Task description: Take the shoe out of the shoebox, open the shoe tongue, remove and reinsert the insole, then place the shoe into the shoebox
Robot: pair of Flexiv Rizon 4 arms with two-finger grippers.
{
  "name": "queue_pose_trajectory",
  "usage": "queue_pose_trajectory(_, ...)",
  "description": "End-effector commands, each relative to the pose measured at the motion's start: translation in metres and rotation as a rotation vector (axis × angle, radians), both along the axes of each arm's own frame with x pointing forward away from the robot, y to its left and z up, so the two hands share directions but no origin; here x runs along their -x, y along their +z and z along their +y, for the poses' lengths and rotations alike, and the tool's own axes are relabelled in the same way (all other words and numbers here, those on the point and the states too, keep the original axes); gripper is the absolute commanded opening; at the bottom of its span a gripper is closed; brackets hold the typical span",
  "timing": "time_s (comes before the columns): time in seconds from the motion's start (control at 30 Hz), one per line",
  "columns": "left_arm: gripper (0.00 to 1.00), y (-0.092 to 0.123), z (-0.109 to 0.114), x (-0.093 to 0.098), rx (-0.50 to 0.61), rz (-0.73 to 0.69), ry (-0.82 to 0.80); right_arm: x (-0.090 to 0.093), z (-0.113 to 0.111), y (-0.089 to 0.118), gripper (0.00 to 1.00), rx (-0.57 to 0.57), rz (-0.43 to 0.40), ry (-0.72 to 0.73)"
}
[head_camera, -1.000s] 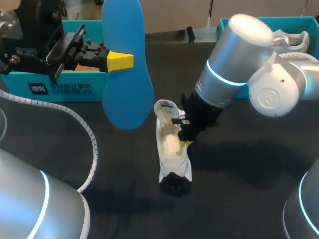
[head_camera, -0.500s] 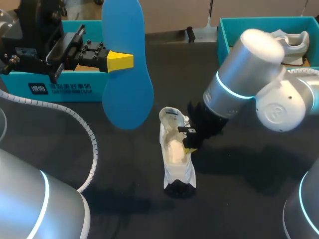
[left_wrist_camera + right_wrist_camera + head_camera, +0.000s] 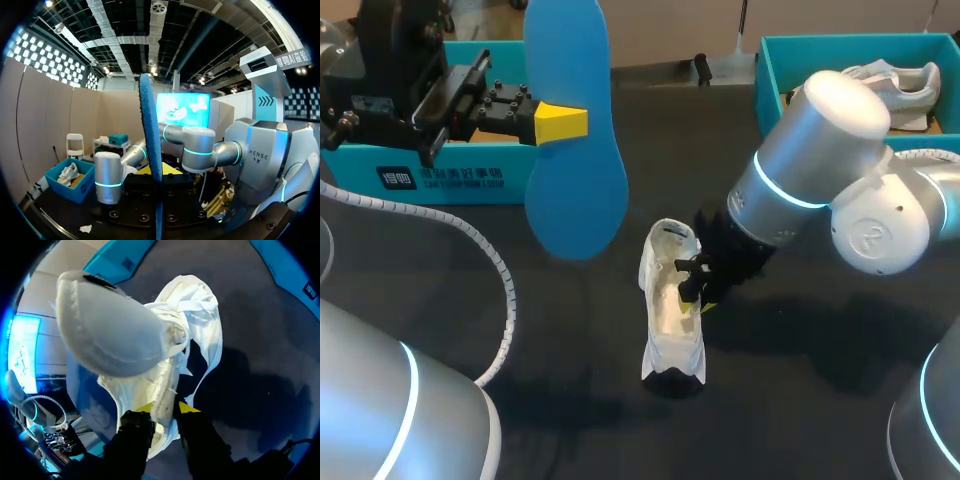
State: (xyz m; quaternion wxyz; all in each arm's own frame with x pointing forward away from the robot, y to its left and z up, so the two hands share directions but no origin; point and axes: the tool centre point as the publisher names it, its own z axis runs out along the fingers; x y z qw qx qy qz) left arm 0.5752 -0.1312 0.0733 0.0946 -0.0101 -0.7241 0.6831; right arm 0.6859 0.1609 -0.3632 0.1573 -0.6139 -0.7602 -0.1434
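A white shoe lies on the black table, its toe toward the near edge and its mouth facing up. My right gripper is at the shoe's right collar. In the right wrist view the shoe's side wall hangs between my parted fingers, which are open. The heel bulges ahead of them. My left gripper is raised at the back left, shut on the blue insole, which hangs upright. The left wrist view shows the insole edge-on.
A teal shoebox stands at the back left behind the left gripper. A second teal box at the back right holds another white shoe. A white cable curves over the table's left side.
My right gripper has dragged the shoe a little to the right and toward the near edge, then its fingers have parted. The left arm and insole have stayed still.
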Motion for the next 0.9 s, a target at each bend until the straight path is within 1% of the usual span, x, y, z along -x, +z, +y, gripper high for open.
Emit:
queue_pose_trajectory(0.03,0.00,0.000,-0.001,-0.001,-0.002,0.000,-0.003,0.004,-0.008,0.011,1.00,-0.041,-0.002,0.001)
queue_pose_trajectory(0.07,0.00,0.000,-0.001,-0.001,-0.002,0.000,-0.003,0.005,-0.011,0.022,1.00,-0.075,0.023,-0.008)
queue_pose_trajectory(0.1,0.00,0.000,-0.001,-0.001,-0.002,0.000,-0.003,0.005,-0.013,0.028,1.00,-0.116,0.022,0.001)
queue_pose_trajectory(0.17,0.00,0.000,-0.001,-0.001,-0.002,0.000,-0.003,0.004,-0.017,0.039,1.00,-0.160,0.057,0.000)
queue_pose_trajectory(0.2,0.00,0.000,-0.001,-0.001,-0.002,0.000,-0.003,0.003,-0.020,0.045,1.00,-0.227,0.078,0.024)
queue_pose_trajectory(0.23,0.00,0.000,-0.001,-0.001,-0.002,0.000,-0.003,0.002,-0.023,0.052,1.00,-0.259,0.082,0.045)
queue_pose_trajectory(0.27,0.00,0.000,-0.001,-0.001,-0.002,0.000,-0.003,0.002,-0.025,0.060,1.00,-0.236,0.088,0.062)
queue_pose_trajectory(0.6,0.00,0.000,-0.001,-0.001,-0.002,0.000,-0.003,0.002,-0.025,0.060,1.00,-0.236,0.088,0.062)
queue_pose_trajectory(0.63,0.00,0.000,-0.001,-0.001,-0.002,0.000,-0.003,0.001,-0.026,0.057,1.00,-0.264,0.110,0.033)
queue_pose_trajectory(0.67,0.00,0.000,-0.001,-0.001,-0.002,0.000,-0.003,0.001,-0.028,0.057,1.00,-0.336,0.115,0.032)
queue_pose_trajectory(0.7,0.00,0.000,-0.001,-0.001,-0.002,0.000,-0.003,0.001,-0.031,0.061,1.00,-0.389,0.106,0.021)
queue_pose_trajectory(0.73,0.00,0.000,-0.001,-0.001,-0.002,0.000,-0.003,-0.001,-0.034,0.065,1.00,-0.411,0.106,0.000)
queue_pose_trajectory(0.83,0.00,0.000,-0.001,-0.001,-0.002,0.000,-0.003,-0.011,-0.047,0.088,1.00,-0.556,0.113,-0.042)
queue_pose_trajectory(0.87,0.00,0.000,-0.001,-0.001,-0.002,0.000,-0.003,-0.012,-0.048,0.090,1.00,-0.566,0.111,-0.041)
queue_pose_trajectory(0.9,0.00,0.000,-0.001,-0.001,-0.002,0.000,-0.003,-0.016,-0.052,0.101,1.00,-0.584,0.093,-0.047)
